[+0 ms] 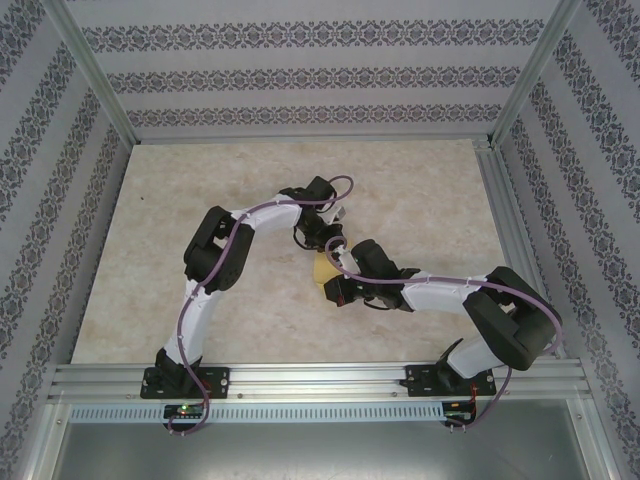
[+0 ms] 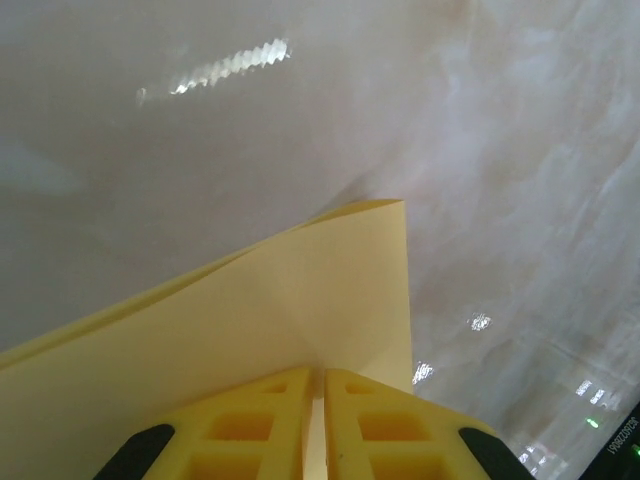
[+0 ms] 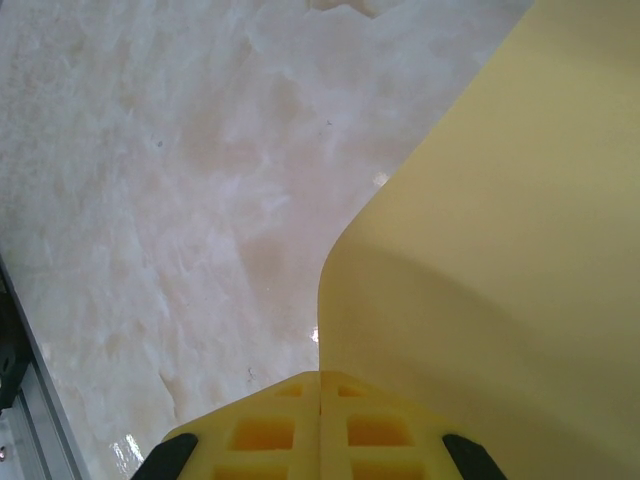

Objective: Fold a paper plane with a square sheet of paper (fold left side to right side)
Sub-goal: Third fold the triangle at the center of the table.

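Marble tabletop [image 1: 420, 190], paper sheet [image 1: 322, 268] mostly hidden, pinched by the right jaws

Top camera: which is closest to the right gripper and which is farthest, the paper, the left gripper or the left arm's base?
1. The paper: pinched in the right gripper, mid-scene.
2. The left gripper: just behind, at the paper's other side.
3. The left arm's base: far off at the near edge, on the left.
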Motion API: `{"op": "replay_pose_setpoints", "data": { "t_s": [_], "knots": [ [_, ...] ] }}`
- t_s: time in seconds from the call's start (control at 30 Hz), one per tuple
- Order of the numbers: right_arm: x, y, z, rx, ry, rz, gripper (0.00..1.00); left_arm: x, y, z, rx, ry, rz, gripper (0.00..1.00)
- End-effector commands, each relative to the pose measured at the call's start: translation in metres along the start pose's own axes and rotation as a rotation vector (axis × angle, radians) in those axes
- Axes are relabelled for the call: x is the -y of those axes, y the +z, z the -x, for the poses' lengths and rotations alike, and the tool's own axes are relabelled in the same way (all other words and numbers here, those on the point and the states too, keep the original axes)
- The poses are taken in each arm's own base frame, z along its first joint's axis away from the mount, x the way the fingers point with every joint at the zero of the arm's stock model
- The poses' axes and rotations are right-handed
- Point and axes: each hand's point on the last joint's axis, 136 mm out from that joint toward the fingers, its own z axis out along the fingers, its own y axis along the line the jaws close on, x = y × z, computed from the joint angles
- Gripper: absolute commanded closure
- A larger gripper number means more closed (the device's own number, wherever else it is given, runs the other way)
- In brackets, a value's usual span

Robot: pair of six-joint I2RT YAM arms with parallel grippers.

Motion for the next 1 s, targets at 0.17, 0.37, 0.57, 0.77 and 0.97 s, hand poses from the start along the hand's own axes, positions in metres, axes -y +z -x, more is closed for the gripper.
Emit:
{"op": "replay_pose_setpoints", "data": {
  "t_s": [0.17,0.37,0.57,0.77,0.97],
  "knots": [
    [0.002,-0.013,0.03,0.094,0.017,0.038,1.0,-0.019,0.013,-0.019,-0.056,0.013,0.047,0.86],
    [0.021,-0.013,0.033,0.091,0.089,0.062,1.0,-0.022,0.015,-0.021,-0.061,0.013,0.049,0.87],
    [0.036,-0.014,0.036,0.097,0.131,0.055,1.0,-0.022,0.015,-0.022,-0.064,0.013,0.05,0.87],
    [0.044,-0.011,0.029,0.074,0.147,0.036,1.0,-0.021,0.015,-0.022,-0.066,0.012,0.049,0.88],
    [0.051,-0.014,0.023,0.072,0.159,0.012,1.0,-0.02,0.016,-0.022,-0.064,0.014,0.048,0.88]
  ]
}}
